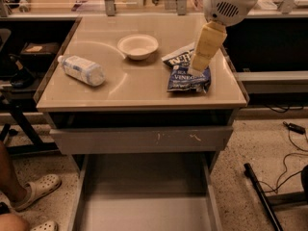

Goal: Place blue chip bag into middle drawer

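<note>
Camera view: the gripper [196,70] hangs tip-down directly over the blue chip bag [185,82]; the bag lies flat on the desk [125,88] near its right front corner, long axis roughly front to back; I cannot tell how far open the gripper is, or whether it touches the bag; the middle drawer [144,211] stands pulled out below the desk's front.

blue chip bag [187,81]: dark blue, white lettering | gripper [195,70] over it: cream | bowl [137,46]: white | middle drawer [144,210]: grey

Water bottle [83,70] lies on its side; white bowl [138,46] upright nearby.
</note>
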Motion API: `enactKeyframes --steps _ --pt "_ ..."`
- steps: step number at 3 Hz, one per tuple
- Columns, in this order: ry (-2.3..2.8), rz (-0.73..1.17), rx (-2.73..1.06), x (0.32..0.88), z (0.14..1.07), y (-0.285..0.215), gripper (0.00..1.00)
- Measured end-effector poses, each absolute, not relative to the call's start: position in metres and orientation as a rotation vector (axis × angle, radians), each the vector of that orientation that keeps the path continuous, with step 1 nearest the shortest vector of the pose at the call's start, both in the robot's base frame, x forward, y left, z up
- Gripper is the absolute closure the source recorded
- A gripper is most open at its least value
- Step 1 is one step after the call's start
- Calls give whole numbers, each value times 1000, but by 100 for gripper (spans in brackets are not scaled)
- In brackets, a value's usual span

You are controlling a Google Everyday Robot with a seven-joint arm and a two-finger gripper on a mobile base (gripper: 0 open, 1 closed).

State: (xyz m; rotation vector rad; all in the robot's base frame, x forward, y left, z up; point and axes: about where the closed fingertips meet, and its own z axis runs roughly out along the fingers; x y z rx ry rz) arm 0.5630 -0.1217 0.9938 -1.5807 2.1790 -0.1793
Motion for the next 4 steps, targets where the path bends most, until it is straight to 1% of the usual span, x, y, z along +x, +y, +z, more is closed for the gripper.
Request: enactKeyframes --steps 1,2,4 --pt "2198 -136 -1570 575 975 -120 0" --pt "2214 -102 -1572 600 949 -116 0" --pt "2263 -99 -1627 649 891 -112 0"
